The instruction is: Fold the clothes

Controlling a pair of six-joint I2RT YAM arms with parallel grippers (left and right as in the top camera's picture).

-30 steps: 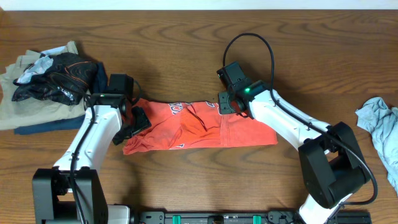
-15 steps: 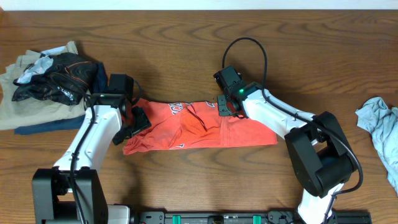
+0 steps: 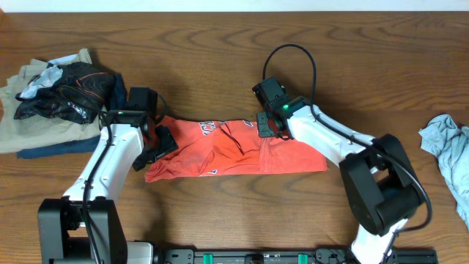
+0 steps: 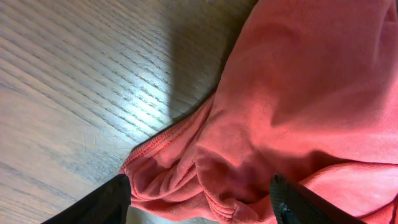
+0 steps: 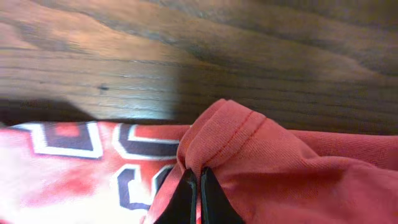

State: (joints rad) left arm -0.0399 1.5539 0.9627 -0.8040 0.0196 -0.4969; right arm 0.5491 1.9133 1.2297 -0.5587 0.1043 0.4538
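Note:
The coral-red T-shirt lies folded into a long band across the table's middle, its white-and-dark lettering showing near its top edge. My left gripper is open, its fingers astride the shirt's bunched left end. My right gripper is shut on a hemmed fold of the T-shirt at its top middle edge, next to the lettering.
A pile of other clothes, tan, dark and navy, lies at the far left. A light grey-blue garment lies at the right edge. Bare wooden table runs in front of the shirt.
My right gripper has lowered slightly onto the shirt's top edge and closed. The left arm and the shirt have not visibly moved.

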